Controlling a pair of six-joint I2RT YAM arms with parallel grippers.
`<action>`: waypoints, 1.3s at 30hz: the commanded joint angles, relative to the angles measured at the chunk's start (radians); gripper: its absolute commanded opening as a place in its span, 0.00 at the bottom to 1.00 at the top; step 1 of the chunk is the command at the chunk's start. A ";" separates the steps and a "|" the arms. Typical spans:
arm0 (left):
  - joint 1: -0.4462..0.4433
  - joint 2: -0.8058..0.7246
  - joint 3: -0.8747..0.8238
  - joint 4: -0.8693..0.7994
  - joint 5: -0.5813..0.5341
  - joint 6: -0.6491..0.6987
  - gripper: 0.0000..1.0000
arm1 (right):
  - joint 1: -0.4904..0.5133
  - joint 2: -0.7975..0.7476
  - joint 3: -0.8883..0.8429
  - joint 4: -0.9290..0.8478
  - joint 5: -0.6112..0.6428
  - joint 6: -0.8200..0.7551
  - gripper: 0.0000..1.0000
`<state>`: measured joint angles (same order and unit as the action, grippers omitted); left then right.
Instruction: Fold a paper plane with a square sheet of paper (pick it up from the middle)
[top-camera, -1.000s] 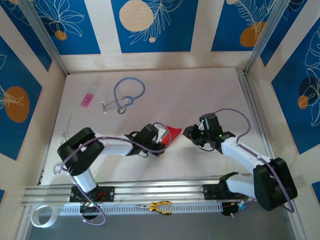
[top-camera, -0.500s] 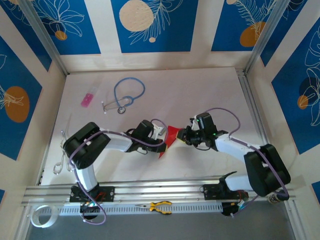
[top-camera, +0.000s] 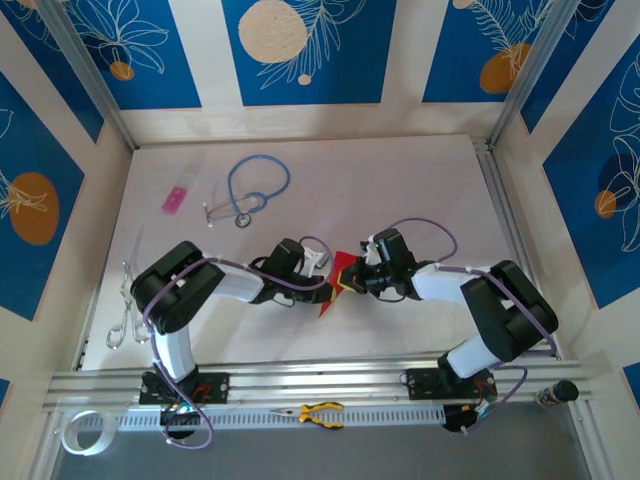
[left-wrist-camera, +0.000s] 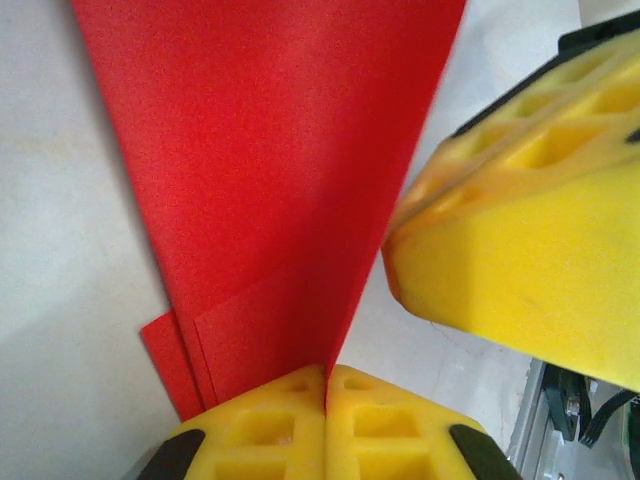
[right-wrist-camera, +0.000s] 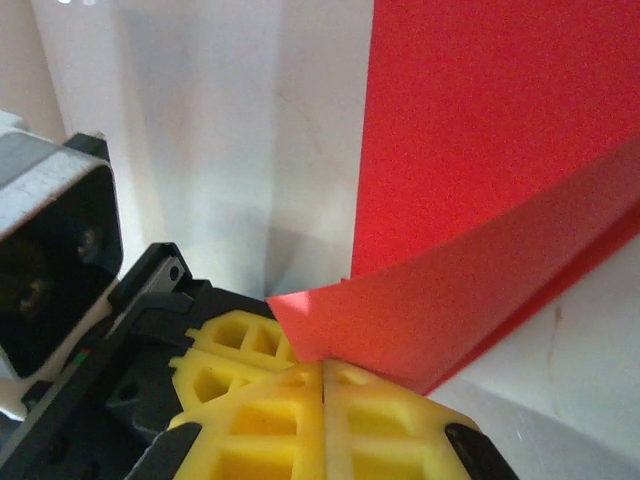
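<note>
The square sheet of paper (top-camera: 344, 265) is bright red, folded into a narrow layered wedge, and hangs between both grippers at mid-table. My left gripper (top-camera: 325, 272) is shut on its lower edge; in the left wrist view the paper (left-wrist-camera: 280, 180) rises out of the seam of the left gripper (left-wrist-camera: 326, 395). My right gripper (top-camera: 353, 281) presses in from the right. In the right wrist view the right gripper (right-wrist-camera: 324, 395) is shut, with a curled flap of the paper (right-wrist-camera: 470, 290) pinched at the seam. Its yellow finger (left-wrist-camera: 530, 250) stands close beside the paper.
A blue stethoscope (top-camera: 256, 188) and a small pink item (top-camera: 175, 199) lie at the back left. Scissors (top-camera: 122, 312) rest at the left edge. Yellow-handled pliers (top-camera: 320, 412) and a tape roll (top-camera: 80, 432) sit by the front rail.
My right gripper has moved left up to the red paper and closed on its flap. The left gripper has kept its hold, staying in place.
</note>
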<state>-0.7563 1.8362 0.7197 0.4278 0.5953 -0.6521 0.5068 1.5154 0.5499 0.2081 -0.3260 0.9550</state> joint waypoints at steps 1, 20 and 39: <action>0.007 0.037 -0.027 0.015 -0.004 -0.009 0.01 | 0.002 0.022 0.032 0.020 0.017 0.017 0.06; 0.017 0.005 -0.022 -0.004 0.030 0.022 0.11 | -0.052 0.118 0.029 0.060 0.028 0.039 0.06; 0.025 0.007 -0.061 0.067 0.051 -0.013 0.00 | -0.056 0.124 0.033 0.056 0.019 0.034 0.06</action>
<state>-0.7460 1.8278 0.6804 0.4839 0.6254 -0.6556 0.4572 1.6337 0.5678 0.2699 -0.2996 0.9890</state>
